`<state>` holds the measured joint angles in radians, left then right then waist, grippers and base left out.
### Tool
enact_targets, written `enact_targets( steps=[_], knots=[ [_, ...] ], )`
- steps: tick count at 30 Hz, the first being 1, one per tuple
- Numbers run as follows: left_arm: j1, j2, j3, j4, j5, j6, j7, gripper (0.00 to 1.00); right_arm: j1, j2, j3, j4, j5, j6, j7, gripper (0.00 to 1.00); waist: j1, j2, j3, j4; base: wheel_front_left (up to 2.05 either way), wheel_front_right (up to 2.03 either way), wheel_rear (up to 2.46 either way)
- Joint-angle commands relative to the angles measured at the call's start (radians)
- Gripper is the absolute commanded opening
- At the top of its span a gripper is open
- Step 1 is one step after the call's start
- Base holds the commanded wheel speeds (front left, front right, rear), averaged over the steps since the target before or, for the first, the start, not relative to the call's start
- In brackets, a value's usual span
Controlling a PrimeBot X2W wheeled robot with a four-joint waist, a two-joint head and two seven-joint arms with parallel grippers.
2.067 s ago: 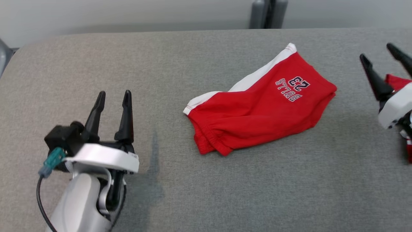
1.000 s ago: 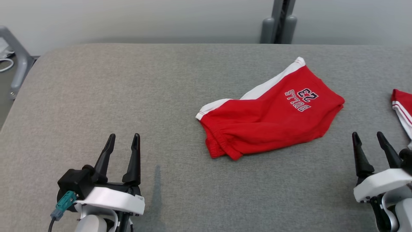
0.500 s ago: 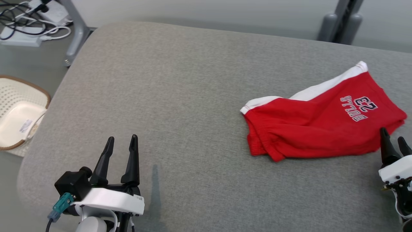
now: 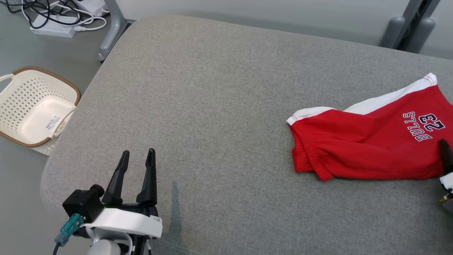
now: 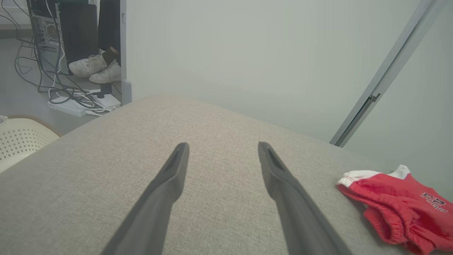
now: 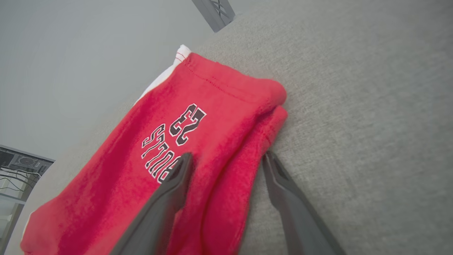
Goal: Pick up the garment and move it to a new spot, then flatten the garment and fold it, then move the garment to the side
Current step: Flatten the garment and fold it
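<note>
Under both my grippers: a broad grey fabric-covered table [image 4: 212,88] with rounded corners.

At my right gripper [image 6: 227,155], and well off to the right of my left gripper [image 4: 138,152], lie the red cloth shorts [image 4: 371,148]. They have a white side stripe and lie flat on the table, doubled over. The gathered elastic waistband is at the end nearer my left gripper.

On the floor out past my left gripper's outer side, beside the table edge, stands a cream perforated plastic basket [image 4: 21,101] with a brown rim. A label lies on its bottom.

Left gripper: jaws spread wide with nothing between them, over bare table and well apart from the shorts.

Right gripper: jaws spread wide too, gripping nothing. One finger is over the red cloth and the other over grey table just beside the shorts' edge, so that edge runs between them. I cannot tell whether either tip touches the cloth.

Ahead of my left gripper, past the table's far corner, a white power strip [image 4: 53,30] sits on the floor among black and white cables [image 4: 21,9].

Dark "BULLS 23" lettering [image 6: 170,141] faces up, just beside my right gripper's cloth-side finger.
</note>
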<state>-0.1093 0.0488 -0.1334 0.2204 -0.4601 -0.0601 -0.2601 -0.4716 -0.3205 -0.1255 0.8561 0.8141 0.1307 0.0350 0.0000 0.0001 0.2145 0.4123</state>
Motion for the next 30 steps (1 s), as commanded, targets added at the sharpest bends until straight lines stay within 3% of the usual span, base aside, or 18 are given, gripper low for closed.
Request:
enact_targets(
  steps=[1, 14, 15, 16, 17, 30],
  knots=[
    [0.000, 0.004, 0.000, -0.004, -0.006, 0.006, -0.004, 1.00, -0.002, -0.003, -0.003, 0.025, 0.003, 0.000, 0.013, 1.00, 0.0000, -0.0001, 0.005, 0.002, 0.00, 0.00, 0.00],
    [-0.028, 0.004, -0.018, -0.007, -0.016, 0.014, -0.004, 1.00, -0.115, 0.008, 0.046, 0.147, -0.013, 0.000, 0.122, 0.99, 0.0000, -0.0001, 0.040, -0.004, 0.00, 0.00, 0.00],
    [-0.030, 0.004, -0.019, -0.006, -0.017, 0.015, -0.004, 1.00, -0.121, 0.011, 0.057, 0.145, -0.014, 0.000, 0.127, 0.43, 0.0000, -0.0001, 0.041, -0.006, 0.00, 0.00, 0.00],
    [-0.031, 0.004, -0.020, -0.005, -0.017, 0.016, -0.004, 1.00, -0.124, 0.011, 0.064, 0.145, -0.015, 0.000, 0.130, 0.04, 0.0000, -0.0001, 0.041, -0.007, 0.00, 0.00, 0.00],
    [-0.030, 0.004, -0.021, -0.004, -0.017, 0.015, -0.004, 1.00, -0.125, 0.009, 0.067, 0.148, -0.017, 0.000, 0.126, 0.00, 0.0000, -0.0001, 0.041, -0.008, 0.00, 0.00, 0.00],
    [-0.017, 0.004, -0.015, 0.008, -0.006, 0.014, -0.004, 1.00, -0.098, 0.029, 0.086, 0.091, 0.050, 0.000, 0.007, 0.00, 0.0000, -0.0001, 0.005, -0.067, 0.00, 0.00, 0.00]
  ],
)
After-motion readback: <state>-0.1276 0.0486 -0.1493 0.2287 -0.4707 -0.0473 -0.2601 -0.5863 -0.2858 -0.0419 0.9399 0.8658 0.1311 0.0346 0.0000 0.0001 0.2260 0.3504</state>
